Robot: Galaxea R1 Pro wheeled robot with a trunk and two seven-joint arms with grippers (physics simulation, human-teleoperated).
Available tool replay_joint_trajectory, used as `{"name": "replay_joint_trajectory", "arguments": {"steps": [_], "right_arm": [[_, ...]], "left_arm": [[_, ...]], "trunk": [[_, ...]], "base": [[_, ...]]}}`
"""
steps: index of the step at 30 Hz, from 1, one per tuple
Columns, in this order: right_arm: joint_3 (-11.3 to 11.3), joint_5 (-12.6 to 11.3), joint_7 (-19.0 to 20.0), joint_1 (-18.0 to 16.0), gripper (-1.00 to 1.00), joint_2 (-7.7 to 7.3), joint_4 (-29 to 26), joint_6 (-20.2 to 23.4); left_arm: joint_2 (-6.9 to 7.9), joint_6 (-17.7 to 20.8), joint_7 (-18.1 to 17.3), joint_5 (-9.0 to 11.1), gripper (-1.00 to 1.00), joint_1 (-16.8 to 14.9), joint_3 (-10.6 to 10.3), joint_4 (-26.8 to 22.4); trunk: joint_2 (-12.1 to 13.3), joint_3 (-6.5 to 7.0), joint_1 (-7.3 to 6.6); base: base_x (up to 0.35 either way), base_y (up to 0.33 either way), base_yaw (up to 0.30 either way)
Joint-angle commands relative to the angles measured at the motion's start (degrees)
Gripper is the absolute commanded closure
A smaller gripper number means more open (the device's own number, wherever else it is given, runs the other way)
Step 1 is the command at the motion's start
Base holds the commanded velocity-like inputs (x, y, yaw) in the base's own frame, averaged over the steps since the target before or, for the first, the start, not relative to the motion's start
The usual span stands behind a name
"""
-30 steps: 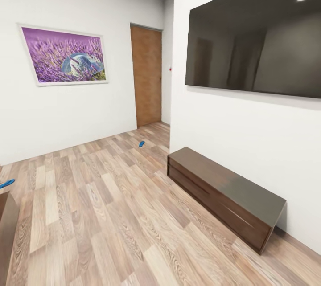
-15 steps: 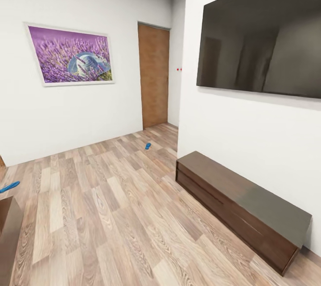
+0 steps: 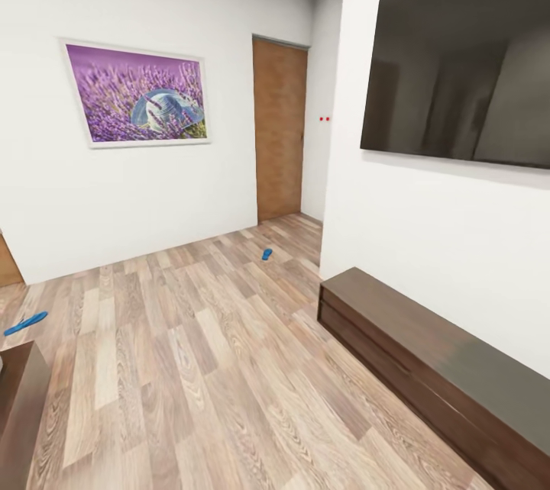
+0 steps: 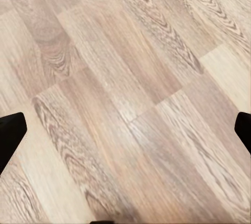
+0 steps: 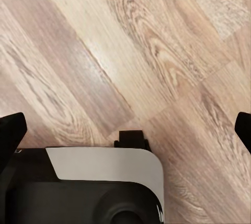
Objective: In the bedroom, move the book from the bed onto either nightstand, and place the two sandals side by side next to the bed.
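Two bright blue sandals lie far apart on the bedroom's wood plank floor. One sandal [image 3: 266,253] is near the tan door, the other sandal [image 3: 24,323] is at the far left. The book is out of view. A dark brown wooden corner [image 3: 21,406] juts in at the lower left of the head view; I cannot tell whether it belongs to the bed. My left gripper [image 4: 125,130] hangs open over bare floor, its black fingertips [image 4: 10,132] wide apart. Above the planks my right gripper [image 5: 125,130] is open too, with nothing between its fingers.
A long low dark dresser [image 3: 435,368] runs along the right wall under a wall-mounted black screen [image 3: 466,70]. A purple painting [image 3: 137,93] hangs on the far wall beside the tan door [image 3: 280,139]. My own grey-and-black base [image 5: 89,187] appears in the right wrist view.
The whole head view has swung, so painting, door, dresser and sandals sit further right in the picture. The things themselves have not moved.
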Motion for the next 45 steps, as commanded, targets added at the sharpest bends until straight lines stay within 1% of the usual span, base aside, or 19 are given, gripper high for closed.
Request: {"name": "replay_joint_trajectory", "arguments": {"steps": [1, 36, 45], "right_arm": [[-0.12, -0.04, -0.02, -0.03, -1.0, 0.02, 0.01, -0.12], [-0.12, 0.05, -0.02, -0.03, -1.0, 0.02, 0.01, -0.12], [-0.12, 0.05, -0.02, -0.03, -1.0, 0.02, 0.01, -0.12]], "left_arm": [[-0.01, -0.16, 0.02, 0.04, -1.0, -0.03, 0.03, 0.01], [-0.01, -0.16, 0.02, 0.04, -1.0, -0.03, 0.1, 0.0], [-0.01, -0.16, 0.02, 0.04, -1.0, -0.03, 0.12, 0.0]], "trunk": [[-0.03, -0.06, 0.02], [-0.03, -0.06, 0.02], [-0.03, -0.06, 0.02]], "base": [[0.234, 0.013, 0.004], [0.248, 0.001, 0.0], [0.259, 0.092, 0.0]]}}
